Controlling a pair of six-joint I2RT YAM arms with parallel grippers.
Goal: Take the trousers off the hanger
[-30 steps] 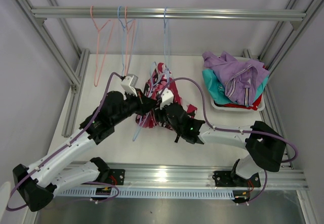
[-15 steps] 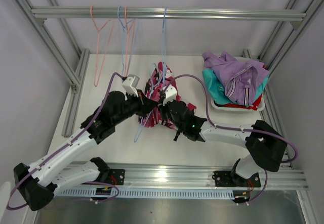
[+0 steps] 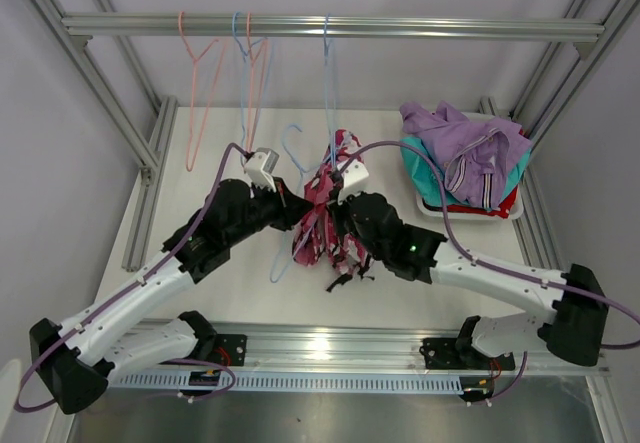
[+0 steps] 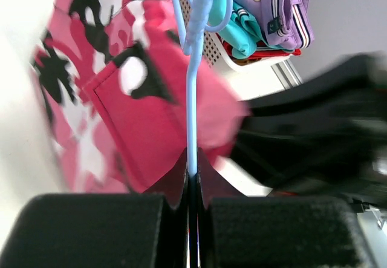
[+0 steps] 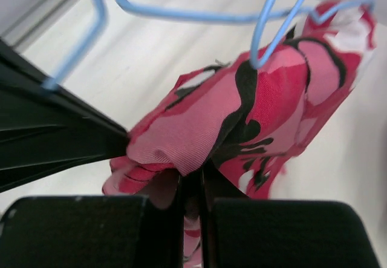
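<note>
- Left gripper (image 4: 192, 182): closed on the thin wire of the blue hanger (image 4: 193, 98). The wire runs straight out from between its fingers, and no cloth is in this grip.
- Right gripper (image 5: 192, 176): closed on a fold of the pink camouflage trousers (image 5: 242, 117). The cloth bunches out to both sides of the fingers.
- Location of the task item: the trousers hang mid-air between the two grippers, above the centre of the tabletop (image 3: 260, 298). In the top view it cannot be told whether the loose lower ends touch the tabletop.
- Governing relation: in the right wrist view the hanger wire crosses above the pinched fold. The cloth is caught on a bend of that wire up and to the right of the right gripper. The left gripper's hold on the wire lies on the opposite side, to the left.
- Long axis: the bundle hangs roughly vertical. The hanger lies tilted across it, from the left gripper's hold towards the caught bend.
- Nearer arm: both are at the bundle, but only the right gripper has cloth.
- Judgement: the trousers are not yet free. Release appears to call for the right gripper drawing the cloth away from the wire while the left gripper holds the hanger fixed.
- Risk, as judged: the cloth may snag on the bend.
- The basket (image 3: 440, 210) lies well apart to the right.
</note>
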